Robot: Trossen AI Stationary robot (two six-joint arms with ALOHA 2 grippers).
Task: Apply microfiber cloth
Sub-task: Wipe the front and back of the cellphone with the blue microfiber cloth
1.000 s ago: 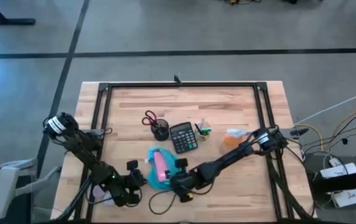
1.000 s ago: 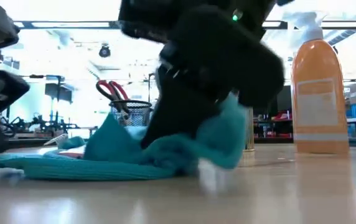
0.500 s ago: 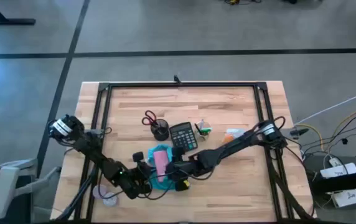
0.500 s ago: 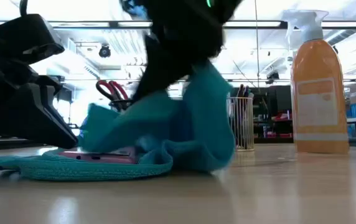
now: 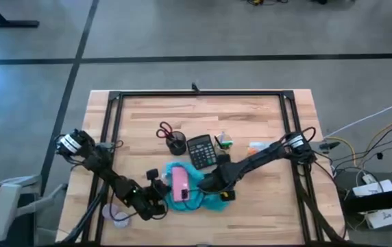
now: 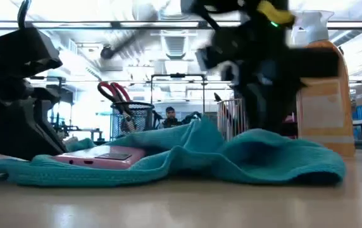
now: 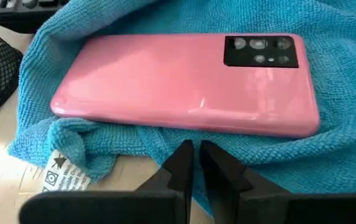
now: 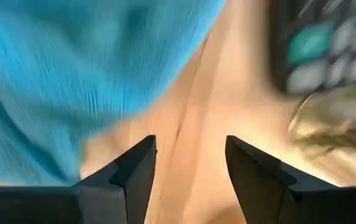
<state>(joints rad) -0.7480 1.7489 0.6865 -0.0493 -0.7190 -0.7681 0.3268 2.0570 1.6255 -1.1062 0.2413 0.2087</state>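
Note:
The turquoise microfiber cloth point(image 5: 210, 200) lies spread on the table with a pink phone point(image 5: 180, 184) resting camera-side up on its left part point(image 7: 327, 155). In the low view the cloth point(image 6: 263, 158) is a low rumpled mound. My left gripper point(image 7: 194, 152) is shut, its tips just short of the phone's long side point(image 7: 184, 127); it sits low at the cloth's left point(image 5: 160, 194). My right gripper point(image 8: 187, 155) is open over bare wood, right of the cloth's fold and raised above it point(image 5: 214, 184). My left gripper comes in level from the table's left. Its shut fingertips point(image 7: 184, 155) stand over the cloth's edge point(image 7: 165, 152) beside the phone. I cannot tell whether they touch the cloth.
A black calculator point(image 5: 201, 151), a mesh pen cup point(image 5: 177, 144) and red scissors point(image 5: 165, 130) lie just beyond the cloth. An orange spray bottle point(image 6: 323, 88) stands at the right. A yellow marking on my right gripper shows by the cloth's right edge.
My right gripper lifted a fold of the cloth, carried it toward the table's right, let go and rose clear. The cloth, bunched before, now lies spread out to the right, the phone staying on it. My left gripper moved in toward the phone.

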